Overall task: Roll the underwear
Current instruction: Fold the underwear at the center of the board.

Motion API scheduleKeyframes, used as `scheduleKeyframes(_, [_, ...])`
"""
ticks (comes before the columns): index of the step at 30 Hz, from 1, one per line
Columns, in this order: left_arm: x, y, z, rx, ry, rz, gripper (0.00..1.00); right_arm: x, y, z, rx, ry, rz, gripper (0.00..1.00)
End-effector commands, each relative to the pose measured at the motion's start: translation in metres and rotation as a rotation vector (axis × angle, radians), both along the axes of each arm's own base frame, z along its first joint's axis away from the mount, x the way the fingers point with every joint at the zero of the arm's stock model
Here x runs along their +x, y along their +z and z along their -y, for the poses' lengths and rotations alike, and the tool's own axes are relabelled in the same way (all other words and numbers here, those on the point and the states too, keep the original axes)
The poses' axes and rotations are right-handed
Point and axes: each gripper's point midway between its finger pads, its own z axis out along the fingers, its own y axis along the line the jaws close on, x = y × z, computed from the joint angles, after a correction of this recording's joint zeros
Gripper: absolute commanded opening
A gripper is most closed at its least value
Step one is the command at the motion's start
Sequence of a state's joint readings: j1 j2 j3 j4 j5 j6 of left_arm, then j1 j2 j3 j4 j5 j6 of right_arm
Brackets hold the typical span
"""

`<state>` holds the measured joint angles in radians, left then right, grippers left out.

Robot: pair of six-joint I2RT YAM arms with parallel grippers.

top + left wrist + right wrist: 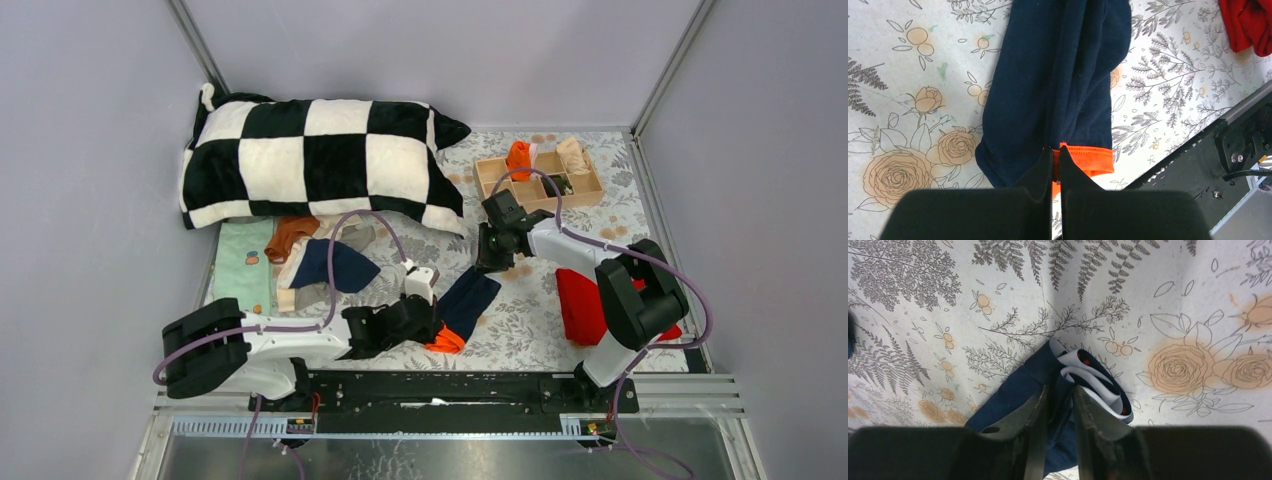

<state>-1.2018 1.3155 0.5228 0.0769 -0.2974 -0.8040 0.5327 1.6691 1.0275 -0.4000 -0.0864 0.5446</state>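
Observation:
A navy underwear brief [468, 298] with orange trim [1088, 157] lies stretched on the flowered table cover between my two grippers. My left gripper [1055, 149] is shut on the orange trim at the near end of the brief [1058, 75]. My right gripper [1060, 387] sits over the far end [1018, 390], its jaws a little apart with navy cloth lying between them. A white band [1093, 377] is curled just right of that gripper's fingers. In the top view the left gripper [437, 330] is at the brief's near end and the right gripper [490, 262] at its far end.
A checked pillow [320, 160] lies at the back left. Loose briefs [320, 260] are piled in front of it. A wooden compartment box [595, 190] at the back right holds an orange roll [518, 158]. A red cloth [580, 305] lies right of the brief. A black rail [450, 390] runs along the near edge.

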Motion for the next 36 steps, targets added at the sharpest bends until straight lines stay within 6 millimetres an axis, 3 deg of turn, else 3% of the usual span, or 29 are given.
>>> scheduleKeyframes(1, [0.000,-0.010,-0.003,0.001,0.016,-0.021,0.00,0.022,0.019,-0.008,0.026,-0.014,0.096,0.37])
scheduleKeyframes(5, [0.001,-0.012,-0.002,0.004,0.019,-0.024,0.00,0.025,0.037,-0.016,0.086,-0.001,0.138,0.47])
scheduleKeyframes(10, [0.002,-0.009,-0.002,0.004,0.027,-0.023,0.06,0.026,0.066,-0.021,0.152,0.005,0.212,0.52])
scheduleKeyframes(15, [0.008,0.003,-0.007,-0.004,0.061,0.001,0.26,0.019,0.084,-0.014,0.172,-0.002,0.264,0.55])
scheduleKeyframes(18, [0.013,0.016,-0.010,-0.018,0.081,0.022,0.41,0.011,0.086,-0.009,0.169,0.003,0.272,0.56])
scheduleKeyframes(20, [0.016,0.026,-0.009,-0.034,0.090,0.038,0.45,0.005,0.086,-0.007,0.178,0.022,0.275,0.55])
scheduleKeyframes(25, [0.022,0.040,-0.022,-0.006,0.138,0.066,0.49,-0.013,0.080,-0.010,0.230,0.074,0.260,0.49])
scheduleKeyframes(30, [0.024,0.057,-0.032,-0.012,0.161,0.094,0.50,-0.031,0.069,-0.029,0.346,0.152,0.204,0.27])
scheduleKeyframes(36, [0.010,0.081,0.005,-0.046,-0.035,0.133,0.40,-0.033,0.048,-0.046,0.417,0.186,0.134,0.15])
